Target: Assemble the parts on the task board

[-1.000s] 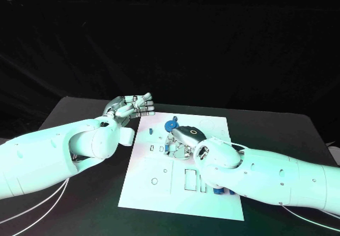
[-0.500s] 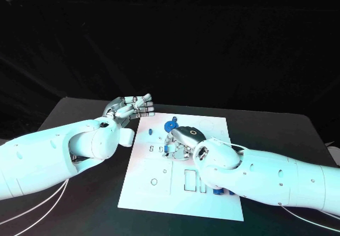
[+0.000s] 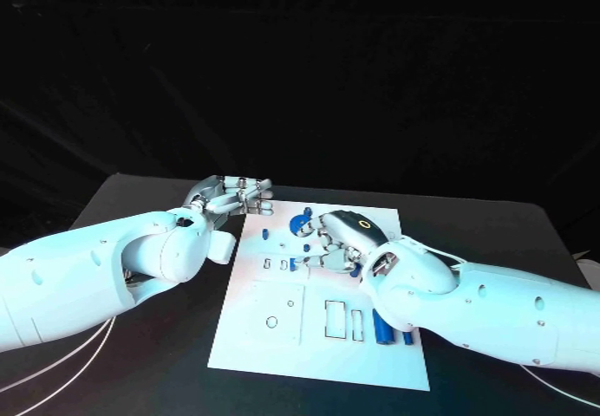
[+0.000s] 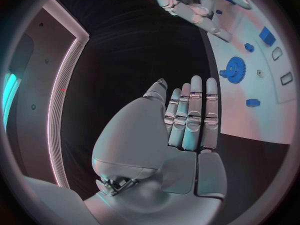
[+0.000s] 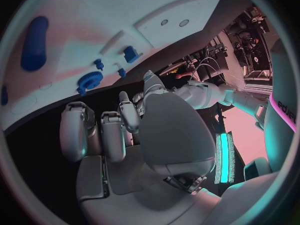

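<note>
The robot's right hand (image 3: 335, 238) hovers over the white task board (image 3: 300, 338) on the black desk (image 3: 138, 195), fingers loosely curled and holding nothing, beside a blue gear (image 3: 300, 224). Its left hand (image 3: 231, 194) hovers over the board's far-left corner, fingers straight and together, empty.

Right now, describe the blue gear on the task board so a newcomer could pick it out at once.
Start at the white task board in the middle of the black table. Go to its far end, between the left robot hand and the right robot hand. The blue gear sits there: a round toothed disc, unlike the small blocky blue parts nearby and the long blue pins at the near edge.
</note>
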`<state>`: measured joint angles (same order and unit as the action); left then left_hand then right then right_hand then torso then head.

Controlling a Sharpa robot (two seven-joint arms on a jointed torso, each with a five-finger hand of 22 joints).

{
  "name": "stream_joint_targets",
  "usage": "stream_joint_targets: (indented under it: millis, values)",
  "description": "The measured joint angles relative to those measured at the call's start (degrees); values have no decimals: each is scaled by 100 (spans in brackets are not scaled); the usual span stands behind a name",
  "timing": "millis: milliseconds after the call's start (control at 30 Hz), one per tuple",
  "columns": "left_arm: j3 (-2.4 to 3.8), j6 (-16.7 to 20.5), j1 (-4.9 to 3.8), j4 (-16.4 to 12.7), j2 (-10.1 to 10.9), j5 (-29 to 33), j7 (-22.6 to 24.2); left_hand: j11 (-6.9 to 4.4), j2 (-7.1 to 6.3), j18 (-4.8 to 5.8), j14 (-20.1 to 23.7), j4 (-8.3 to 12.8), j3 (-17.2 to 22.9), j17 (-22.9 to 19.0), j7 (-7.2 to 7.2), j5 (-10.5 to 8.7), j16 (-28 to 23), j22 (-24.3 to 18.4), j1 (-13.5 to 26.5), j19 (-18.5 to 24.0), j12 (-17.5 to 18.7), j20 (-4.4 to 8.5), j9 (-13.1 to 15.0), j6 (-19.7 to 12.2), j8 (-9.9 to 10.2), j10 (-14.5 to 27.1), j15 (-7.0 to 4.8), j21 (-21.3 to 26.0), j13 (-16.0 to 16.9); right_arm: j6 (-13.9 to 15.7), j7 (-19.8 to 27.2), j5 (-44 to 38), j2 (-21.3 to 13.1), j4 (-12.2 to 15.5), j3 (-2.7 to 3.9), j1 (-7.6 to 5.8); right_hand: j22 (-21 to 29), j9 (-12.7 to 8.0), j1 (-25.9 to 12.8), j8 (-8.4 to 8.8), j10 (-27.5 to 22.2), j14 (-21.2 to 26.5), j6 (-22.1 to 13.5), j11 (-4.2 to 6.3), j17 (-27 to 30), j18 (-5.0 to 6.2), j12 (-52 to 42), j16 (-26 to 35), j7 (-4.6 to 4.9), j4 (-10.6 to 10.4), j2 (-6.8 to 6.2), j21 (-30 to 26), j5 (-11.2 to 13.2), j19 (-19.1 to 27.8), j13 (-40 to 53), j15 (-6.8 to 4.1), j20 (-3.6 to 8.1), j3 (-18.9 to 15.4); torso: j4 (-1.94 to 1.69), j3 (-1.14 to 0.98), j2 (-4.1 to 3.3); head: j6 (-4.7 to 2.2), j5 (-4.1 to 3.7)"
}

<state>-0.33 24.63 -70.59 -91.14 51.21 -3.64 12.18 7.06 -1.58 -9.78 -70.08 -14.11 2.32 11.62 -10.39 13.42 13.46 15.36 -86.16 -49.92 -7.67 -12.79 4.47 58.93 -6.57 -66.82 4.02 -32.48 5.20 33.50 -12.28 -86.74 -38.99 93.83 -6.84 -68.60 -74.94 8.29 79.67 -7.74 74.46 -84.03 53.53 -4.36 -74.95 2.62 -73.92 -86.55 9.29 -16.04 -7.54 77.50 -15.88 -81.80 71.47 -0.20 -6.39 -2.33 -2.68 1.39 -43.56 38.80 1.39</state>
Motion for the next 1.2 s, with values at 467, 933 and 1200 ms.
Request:
stream_joint_targets:
  millis: [467, 933, 1200]
  values:
    - [0, -1013, -112, 239, -210, -2502, -2071, -592, 50, 322, -1361, -233, -217, 5710, 478, 0, 6054, 3874, 1086, -2001, -2177, 803, 539, 516, -513, -717, -647, -3873, 1918, 183, 1315, 1941, -1480, 626, 23, -532, 1, 28, 96, -132, -49, 0, 134, 50, 1, -1, 36, 54, -90, 30, 96, -66, -334, 25, -81, 0, 25, 30, 72, -55, 147, 73, 42]
    - [5, -2258, -362, 480, -777, -4948, -3818, -734, 111, 847, -1380, -263, -578, 6333, 643, 0, 7640, 5959, 1383, -3394, -5293, 1025, 1593, 265, -1301, -707, -711, -5566, 5108, 145, 1368, 2705, -1852, 607, 21, -637, 2, 40, 96, -178, -49, 0, 181, 50, 2, -1, 36, 76, -96, 13, 96, -66, -364, 25, -91, 0, 25, 13, 108, -112, 221, 146, 92]
    - [4, -2744, -400, 656, -1133, -5434, -4510, -735, 85, 847, -1401, -268, -765, 6332, 662, 0, 7640, 5959, 1569, -3414, -5581, 1045, 1847, 206, -1466, -788, -732, -5672, 5438, 115, 1336, 2804, -1865, 574, 21, -642, 2, 39, 96, -177, -49, 0, 181, 50, 2, -1, 36, 76, -96, 3, 96, -87, -364, 24, -92, 0, 25, 3, 108, -119, 223, 186, 127]
